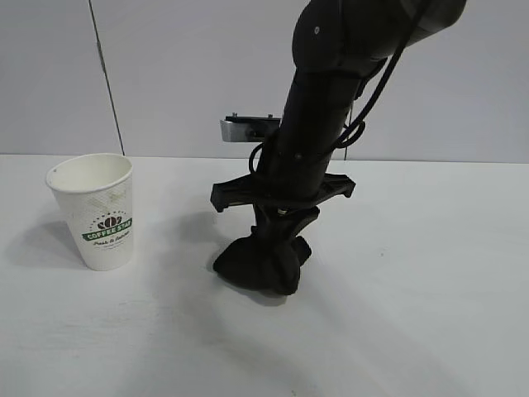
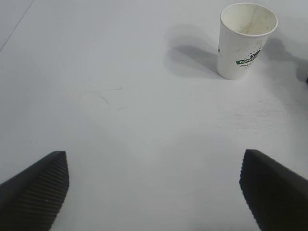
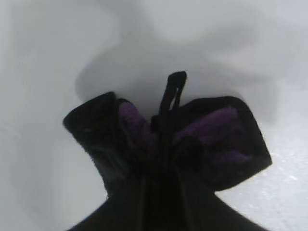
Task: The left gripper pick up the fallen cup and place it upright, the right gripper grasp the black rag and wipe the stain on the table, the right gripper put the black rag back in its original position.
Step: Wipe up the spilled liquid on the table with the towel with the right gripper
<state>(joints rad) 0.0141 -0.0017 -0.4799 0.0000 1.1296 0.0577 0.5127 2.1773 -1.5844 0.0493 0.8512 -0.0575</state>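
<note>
On the exterior view I see the cup (image 1: 97, 211) standing upright on the table (image 1: 430, 281), well to the left. My right gripper (image 1: 277, 248) comes down near the middle, fingers pinched together on the black rag (image 1: 260, 265), which is bunched and pressed on the tabletop. No stain shows around it.

Left wrist view: the left gripper (image 2: 154, 190) hangs over bare table, its two fingers (image 2: 36, 190) spread wide apart and holding nothing. The cup (image 2: 245, 41) stands upright well beyond them, mouth up, logo facing away to one side.

Right wrist view: the rag (image 3: 166, 144) fills my picture, clamped between the fingers, its folds flaring out either side against the white surface.
</note>
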